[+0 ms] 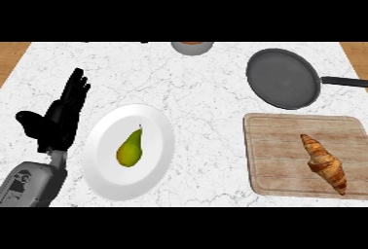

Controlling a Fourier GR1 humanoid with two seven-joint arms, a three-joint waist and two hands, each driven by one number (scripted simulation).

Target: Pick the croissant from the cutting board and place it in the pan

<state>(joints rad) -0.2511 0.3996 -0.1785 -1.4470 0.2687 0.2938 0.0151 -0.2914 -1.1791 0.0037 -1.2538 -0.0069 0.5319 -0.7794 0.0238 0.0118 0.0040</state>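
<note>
Only the left hand [61,114] shows, at about nine o'clock near the left edge of the white marble bench [201,87]. Its fingers stand straight and spread, pointing toward twelve o'clock, with the thumb out to the side; it holds nothing and touches none of the things on the bench. The right hand is out of sight.

One croissant [325,163] lies on the one wooden cutting board [277,146] at about four o'clock, toward the board's right half, its length running from upper left to lower right. One dark pan [283,78] sits at about two o'clock, just beyond the board's far edge, with its black handle [345,81] reaching toward three o'clock; nothing lies in it. One white plate [155,141] rests left of centre, at about eight o'clock, just beside the left hand, and carries one green pear [130,148], stem toward twelve. At twelve o'clock, cut by the far edge of the view, is one round grey vessel [192,47], only partly visible.
</note>
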